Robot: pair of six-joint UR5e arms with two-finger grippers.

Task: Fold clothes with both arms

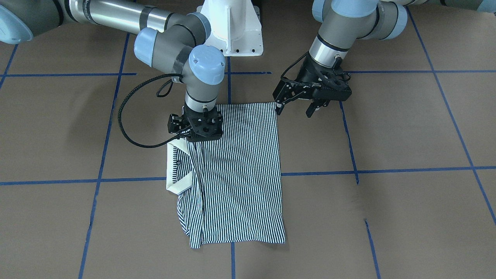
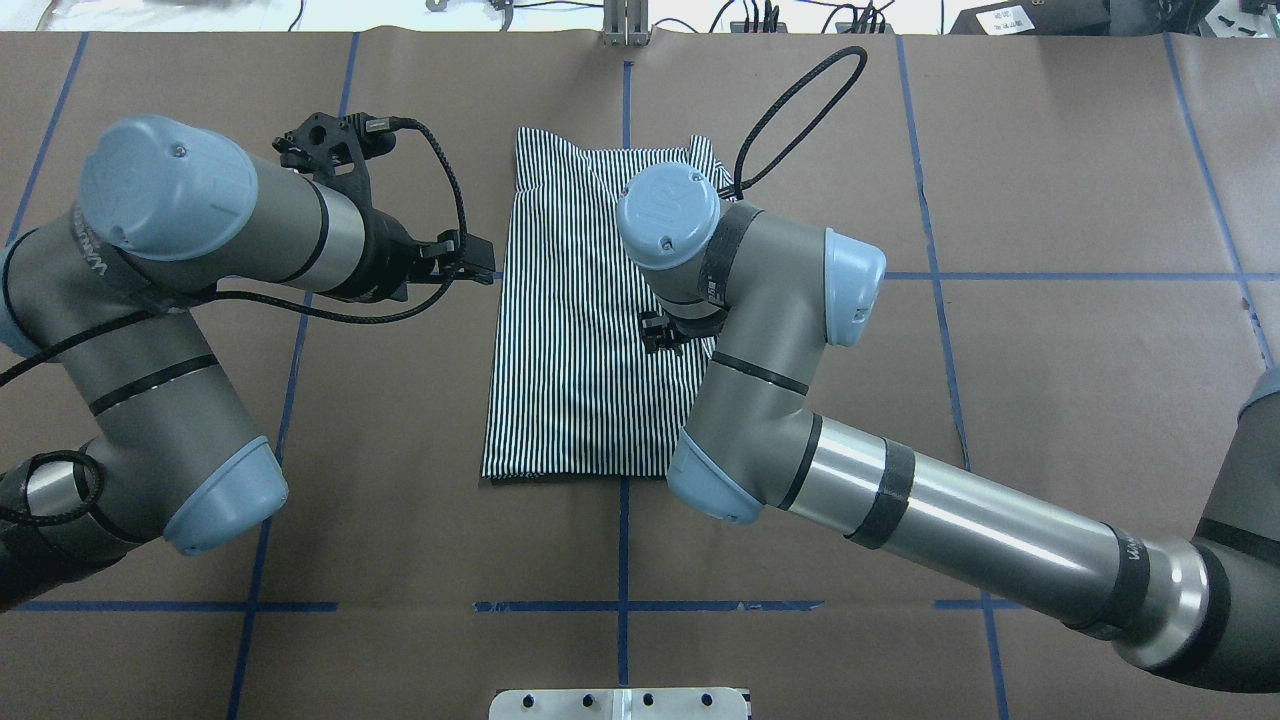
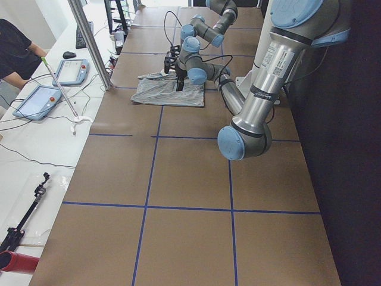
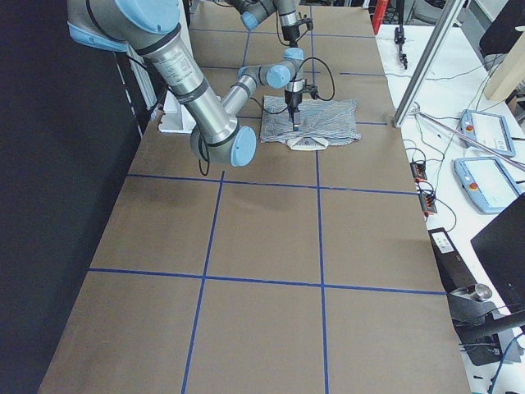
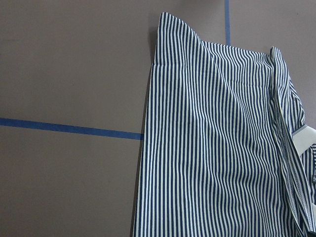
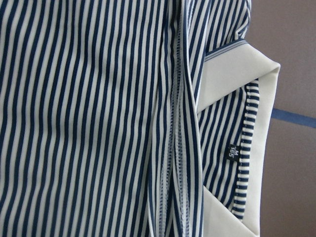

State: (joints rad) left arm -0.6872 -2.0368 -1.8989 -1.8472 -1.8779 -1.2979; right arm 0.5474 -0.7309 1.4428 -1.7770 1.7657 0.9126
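The striped polo shirt [image 1: 240, 174] lies folded into a tall rectangle on the brown table, and its white collar [image 1: 174, 170] pokes out at one side. My right gripper [image 1: 193, 140] points down onto the shirt beside the collar, at the fold's edge. Its fingers are hidden under the gripper body, so I cannot tell whether they hold cloth. My left gripper [image 1: 295, 109] hangs open and holds nothing, just off the middle of the shirt's side edge. In the overhead view, the left gripper [image 2: 485, 268] is beside the shirt's [image 2: 580, 380] left edge. The right wrist view shows the collar [image 6: 232, 69] and a small label up close.
The white pedestal base [image 1: 232, 27] stands behind the shirt. Blue tape lines [image 1: 387, 170] cross the brown table cover. A metal post [image 3: 89, 42], two tablets [image 3: 38, 101] and a seated person's arm [image 3: 15, 47] are beyond the table's far edge.
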